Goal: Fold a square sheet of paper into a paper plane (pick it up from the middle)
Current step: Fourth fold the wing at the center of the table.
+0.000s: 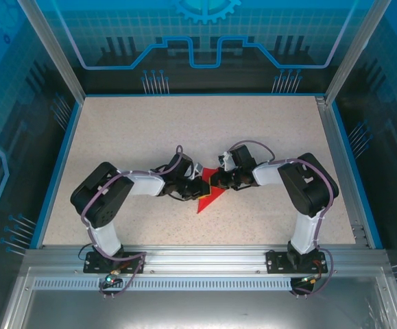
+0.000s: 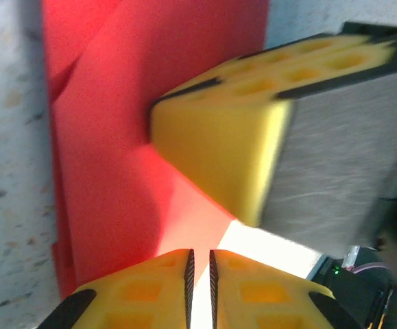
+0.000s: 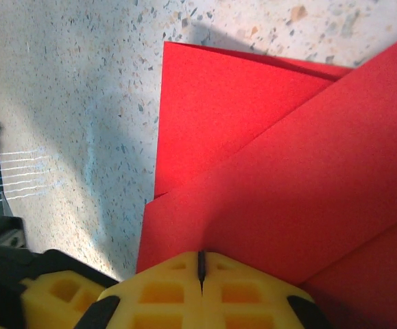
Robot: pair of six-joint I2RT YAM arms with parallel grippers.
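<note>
Blue glass walls (image 1: 205, 48) stand around a pale speckled table (image 1: 129, 137). Both robot arms reach to the middle of it, and their claws almost meet there. Between them lies the red paper (image 1: 206, 200), folded, with one sharp corner pointing toward the arms' bases. The left claw (image 1: 199, 186) is at the paper's left side and the right claw (image 1: 217, 179) at its right.

From the left wrist, the left claw (image 2: 199, 253) has its two yellow fingers almost together, with just a thin slit between them. I cannot tell if any paper is in that slit. The right claw's yellow finger (image 2: 219, 144) has its tip down on the paper.

From the right wrist, the right claw (image 3: 201, 255) is closed tight at the edge of a folded flap. I cannot tell if it pinches the flap.
</note>
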